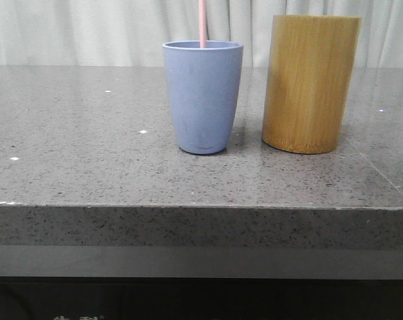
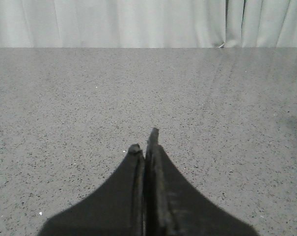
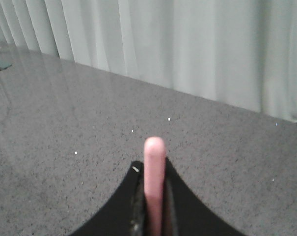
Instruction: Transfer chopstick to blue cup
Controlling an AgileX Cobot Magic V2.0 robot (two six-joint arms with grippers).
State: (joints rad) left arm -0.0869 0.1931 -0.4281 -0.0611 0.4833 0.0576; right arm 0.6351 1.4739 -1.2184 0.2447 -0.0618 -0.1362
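Grey speckled table (image 1: 88, 133) w/ pale curtain behind. Right hand (image 3: 153, 196) pinches chopstick (image 3: 154, 167), tip sticking out past its fingers. In front view chopstick (image 1: 202, 23) stands in blue cup (image 1: 202, 97), bamboo cylinder (image 1: 311, 83) just beside. Left hand (image 2: 146, 147) pressed together, holding nothing, over bare table.

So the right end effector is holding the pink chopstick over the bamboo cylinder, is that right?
Not quite. In the front view the chopstick stands over the blue cup, not the bamboo cylinder. The right end effector does grip it, per the right wrist view.
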